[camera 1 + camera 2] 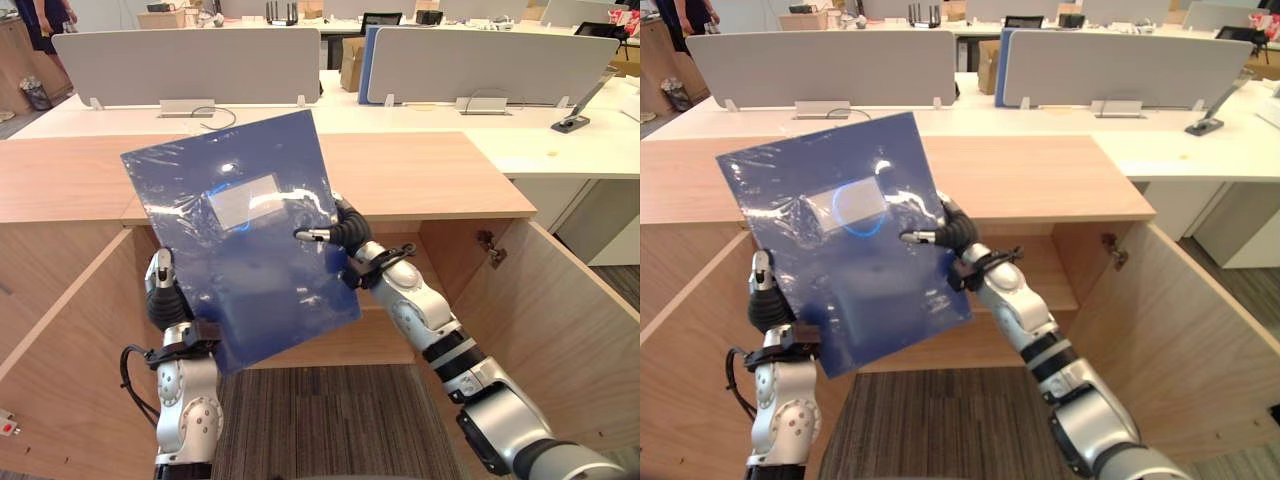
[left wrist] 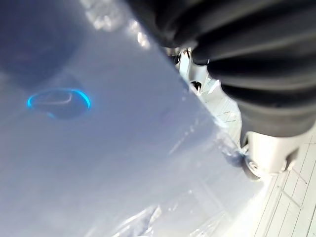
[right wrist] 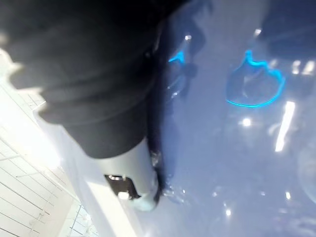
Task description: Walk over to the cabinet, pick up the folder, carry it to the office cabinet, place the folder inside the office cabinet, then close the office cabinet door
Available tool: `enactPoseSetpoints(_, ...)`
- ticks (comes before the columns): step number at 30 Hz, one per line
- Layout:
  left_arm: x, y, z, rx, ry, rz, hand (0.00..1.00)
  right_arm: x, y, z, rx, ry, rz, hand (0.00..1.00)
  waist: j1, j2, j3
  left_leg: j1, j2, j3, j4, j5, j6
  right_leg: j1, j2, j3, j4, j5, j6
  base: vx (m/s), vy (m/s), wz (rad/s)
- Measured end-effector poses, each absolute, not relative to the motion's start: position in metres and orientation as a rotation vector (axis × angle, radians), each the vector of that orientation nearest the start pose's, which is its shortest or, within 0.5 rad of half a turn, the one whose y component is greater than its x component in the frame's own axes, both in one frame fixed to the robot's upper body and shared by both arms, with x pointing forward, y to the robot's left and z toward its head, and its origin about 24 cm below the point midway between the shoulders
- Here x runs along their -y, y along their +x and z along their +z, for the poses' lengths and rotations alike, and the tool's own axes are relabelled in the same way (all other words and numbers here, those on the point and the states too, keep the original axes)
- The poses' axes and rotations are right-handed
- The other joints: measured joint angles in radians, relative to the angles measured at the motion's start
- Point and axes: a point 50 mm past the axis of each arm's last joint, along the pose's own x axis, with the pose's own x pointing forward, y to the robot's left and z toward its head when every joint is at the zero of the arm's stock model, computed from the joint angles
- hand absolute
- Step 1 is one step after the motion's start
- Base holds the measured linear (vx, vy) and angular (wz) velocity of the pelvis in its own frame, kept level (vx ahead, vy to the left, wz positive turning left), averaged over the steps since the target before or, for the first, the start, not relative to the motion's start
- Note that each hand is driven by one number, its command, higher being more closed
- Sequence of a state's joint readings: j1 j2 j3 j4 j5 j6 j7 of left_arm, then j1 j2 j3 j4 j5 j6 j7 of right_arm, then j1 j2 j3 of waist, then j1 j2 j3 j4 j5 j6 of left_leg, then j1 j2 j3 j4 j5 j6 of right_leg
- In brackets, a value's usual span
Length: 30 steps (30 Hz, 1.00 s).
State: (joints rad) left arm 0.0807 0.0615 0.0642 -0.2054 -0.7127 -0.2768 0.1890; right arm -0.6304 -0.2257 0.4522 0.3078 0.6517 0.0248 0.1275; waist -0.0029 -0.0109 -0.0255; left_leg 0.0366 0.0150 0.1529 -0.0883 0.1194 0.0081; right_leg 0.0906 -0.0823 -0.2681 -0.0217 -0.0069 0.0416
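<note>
Wooden cabinet [image 1: 420, 175] behind glossy blue folder [image 1: 250, 260].

Bright, even office light from overhead (shadows soft throughout). Glossy dark-blue plastic folder [image 1: 240, 270] takes most of the glare. It has a white hot spot near its top edge, streaks across its pale rectangular label [image 1: 245, 203], and a thin cyan ring reflection [image 1: 855, 210], which also shows on the sheet in both wrist views. Long white desk top [image 1: 560, 150] v. bright, nearly washed out. Open light-wood cabinet [image 1: 420, 175] lit on top, but interior shaded, esp. just under the top board. In wrist views, pale gridded background [image 2: 291, 207] blown out to white.
</note>
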Motion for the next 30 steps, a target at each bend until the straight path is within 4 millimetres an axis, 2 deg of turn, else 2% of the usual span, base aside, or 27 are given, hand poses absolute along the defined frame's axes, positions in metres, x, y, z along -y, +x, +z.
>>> enactPoseSetpoints(6, -0.211, 0.228, 0.088, 0.373, -0.598, 0.264, 1.00, 0.054, 0.329, 0.115, -0.029, 0.206, 0.787, 1.00, 0.012, 0.000, -0.003, -0.007, 0.010, 0.000, -0.004, 0.003, -0.003, 0.000, 0.008, 0.001, -0.021, 0.008, -0.010, -0.05, -0.010, -0.01)
enactPoseSetpoints(10, -0.209, 0.230, 0.082, 0.344, -0.595, 0.253, 1.00, 0.057, 0.330, 0.106, -0.099, 0.214, 0.789, 1.00, 0.022, -0.001, -0.007, -0.022, 0.012, -0.001, -0.002, 0.007, -0.008, 0.006, 0.015, 0.001, -0.062, 0.038, -0.012, -0.01, -0.001, 0.00)
enactPoseSetpoints(15, -0.209, 0.231, 0.080, 0.328, -0.569, 0.223, 1.00, 0.062, 0.328, 0.099, -0.146, 0.227, 0.793, 1.00, 0.027, -0.001, -0.007, -0.022, 0.024, -0.001, 0.000, 0.009, -0.011, 0.006, 0.027, 0.002, -0.062, 0.039, -0.015, 0.00, 0.000, 0.00)
enactPoseSetpoints(16, -0.209, 0.232, 0.080, 0.326, -0.569, 0.220, 0.00, 0.063, 0.328, 0.099, -0.147, 0.226, 0.792, 1.00, 0.028, -0.001, -0.007, -0.022, 0.025, -0.001, 0.000, 0.009, -0.012, 0.006, 0.028, 0.002, -0.062, 0.040, -0.016, -0.03, -0.008, 0.00)
enactPoseSetpoints(20, -0.205, 0.235, 0.077, 0.307, -0.569, 0.173, 0.00, 0.071, 0.329, 0.100, -0.143, 0.220, 0.790, 1.00, 0.026, -0.001, -0.007, -0.022, 0.031, 0.000, 0.000, 0.012, -0.016, 0.005, 0.032, 0.004, -0.061, 0.041, -0.020, -0.03, 0.002, -0.01)
enactPoseSetpoints(22, -0.202, 0.237, 0.080, 0.318, -0.559, 0.126, 0.00, 0.084, 0.324, 0.101, -0.102, 0.253, 0.757, 1.00, 0.030, -0.001, -0.008, -0.022, 0.028, 0.001, 0.000, 0.012, -0.016, 0.005, 0.032, 0.004, -0.061, 0.041, -0.021, -0.02, 0.004, 0.00)
enactPoseSetpoints(26, -0.206, 0.236, 0.079, 0.319, -0.558, 0.135, 0.00, 0.115, 0.308, 0.104, 0.005, 0.348, 0.652, 1.00, 0.026, -0.001, -0.008, -0.022, 0.023, 0.002, -0.004, 0.012, -0.016, 0.003, 0.030, 0.003, -0.059, 0.040, -0.019, 0.00, 0.000, 0.00)
enactPoseSetpoints(29, -0.210, 0.229, 0.061, 0.246, -0.561, 0.167, 0.00, 0.134, 0.300, 0.114, 0.106, 0.368, 0.592, 1.00, 0.007, 0.001, -0.009, -0.022, 0.022, 0.002, -0.004, 0.012, -0.016, 0.002, 0.027, 0.004, -0.055, 0.038, -0.017, 0.00, 0.000, 0.00)
enactPoseSetpoints(30, -0.209, 0.222, 0.044, 0.178, -0.573, 0.192, 0.00, 0.148, 0.295, 0.116, 0.144, 0.379, 0.539, 1.00, 0.003, 0.001, -0.009, -0.021, 0.022, 0.002, -0.004, 0.012, -0.016, 0.001, 0.025, 0.004, -0.053, 0.037, -0.016, 0.00, 0.000, 0.00)
